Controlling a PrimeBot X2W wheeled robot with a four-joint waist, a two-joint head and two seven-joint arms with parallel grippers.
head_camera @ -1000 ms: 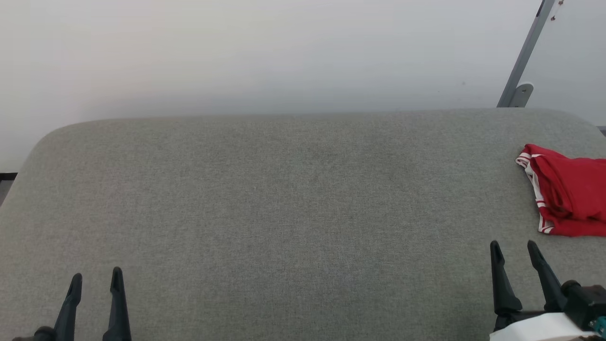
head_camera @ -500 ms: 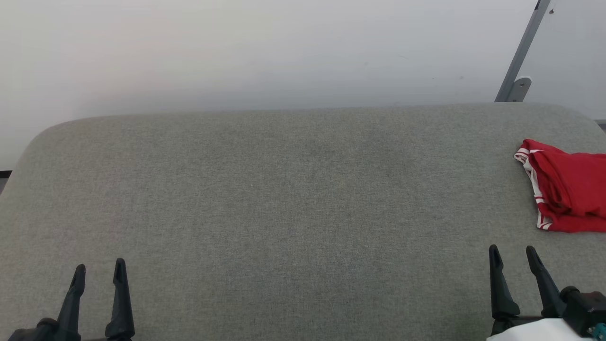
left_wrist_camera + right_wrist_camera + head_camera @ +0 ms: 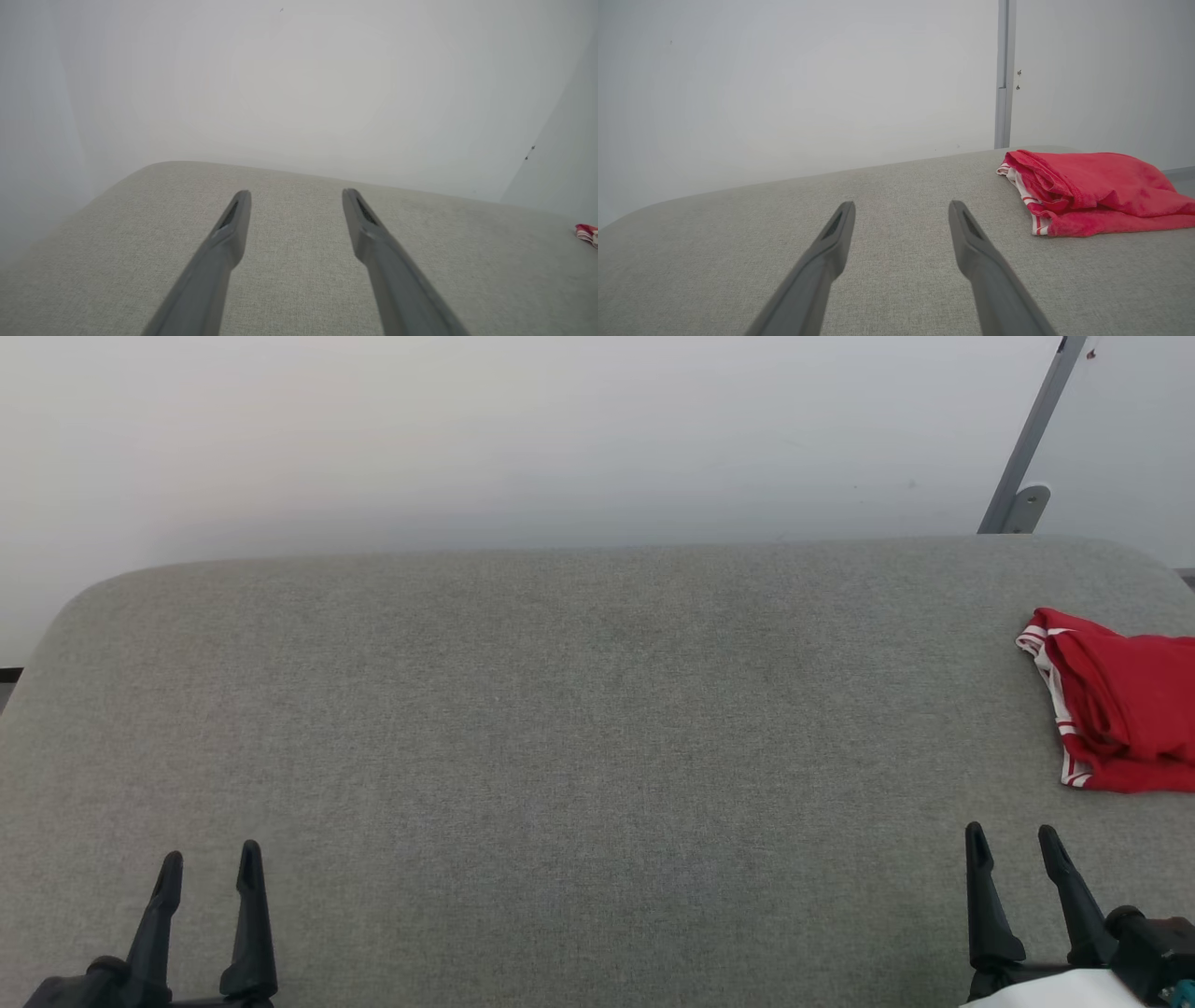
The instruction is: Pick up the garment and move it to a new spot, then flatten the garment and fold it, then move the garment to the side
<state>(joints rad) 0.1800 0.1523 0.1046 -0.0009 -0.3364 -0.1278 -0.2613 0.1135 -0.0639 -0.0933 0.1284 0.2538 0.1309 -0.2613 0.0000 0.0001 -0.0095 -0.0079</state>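
Red garment (image 3: 1125, 709), white-striped trim, bunched: is laid at the right edge of the grey fabric counter (image 3: 560, 709). Left claw (image 3: 211, 854), right claw (image 3: 1010, 833): fingers are spread apart, nothing gripped.

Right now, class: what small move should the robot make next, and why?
Probably reach the right gripper forward and rightward toward the garment. It lies bunched and untouched at the right edge of the grey surface; the right gripper is open and nearest, the left gripper far across.
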